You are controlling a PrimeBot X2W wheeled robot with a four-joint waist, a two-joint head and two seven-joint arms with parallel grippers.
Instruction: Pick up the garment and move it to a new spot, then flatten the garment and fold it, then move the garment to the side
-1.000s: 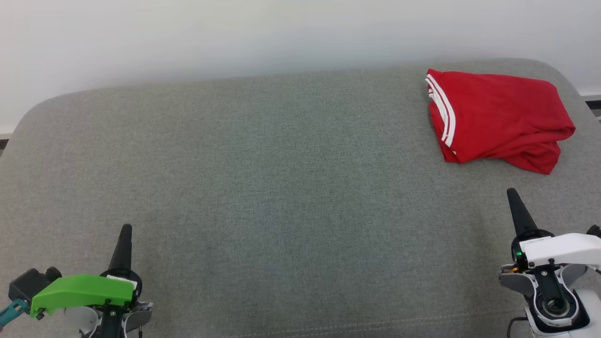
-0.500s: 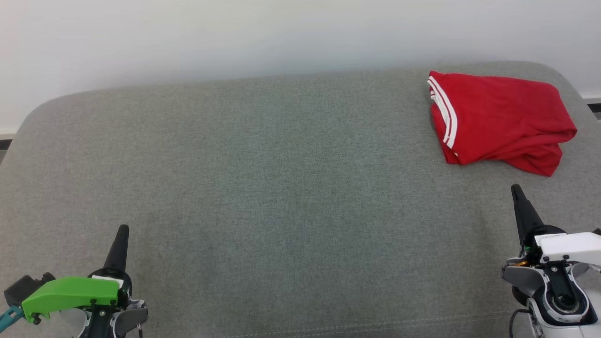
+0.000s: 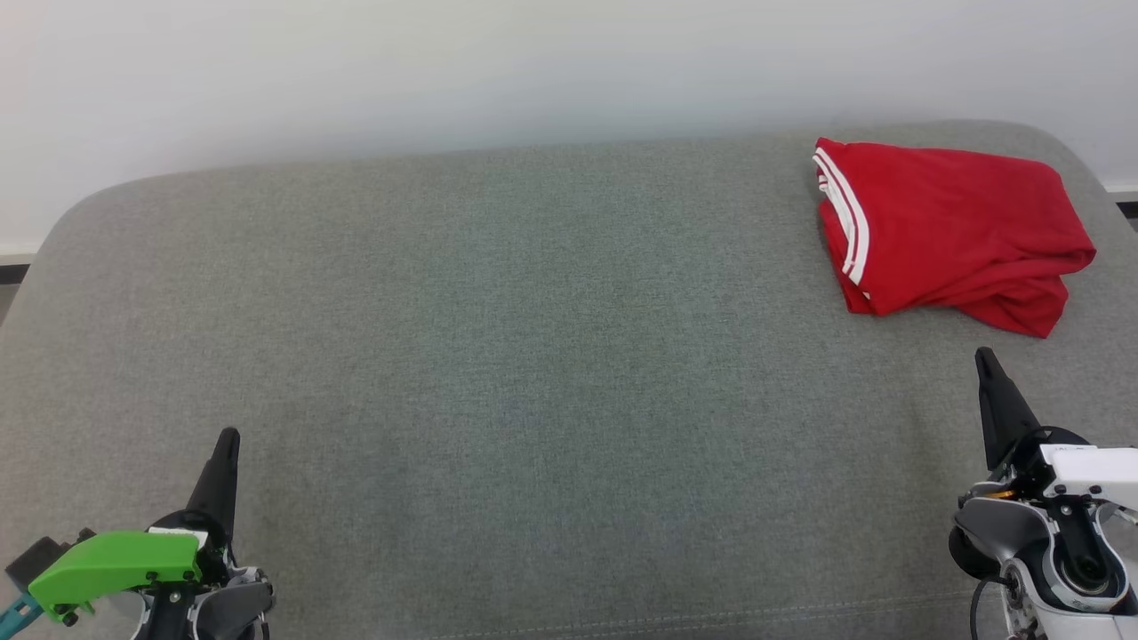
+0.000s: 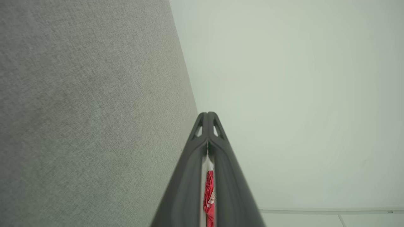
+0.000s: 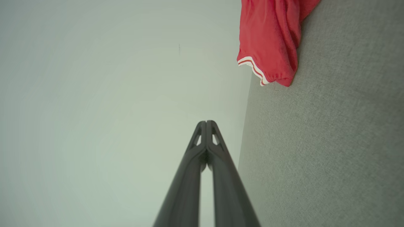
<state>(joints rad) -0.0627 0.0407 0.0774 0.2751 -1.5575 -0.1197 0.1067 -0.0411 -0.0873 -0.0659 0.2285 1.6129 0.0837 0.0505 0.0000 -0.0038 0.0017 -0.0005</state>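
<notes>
Starting at the left, we have the left tool point(image 3: 227, 440) low at the near edge of the grey cushion point(image 3: 533, 311). Its two dark fingers are clenched into a single point, with nothing between them. A green cover point(image 3: 116, 562) sits on its wrist. In the left wrist view a thin sliver of red shows through the slit further down those fingers.

Moving across, we see a wide stretch of grey fabric, with a pale wall point(image 3: 533, 71) behind it.

Now to the right: the red garment point(image 3: 951, 231) lies folded in the far right corner of the cushion, close to the back edge. Its white stripes run along its left side.

Nearer to us, and clear of the cloth, is the right tool point(image 3: 985, 357). It is also clenched tip to tip and empty, with a white housing point(image 3: 1093, 464) at its wrist.
</notes>
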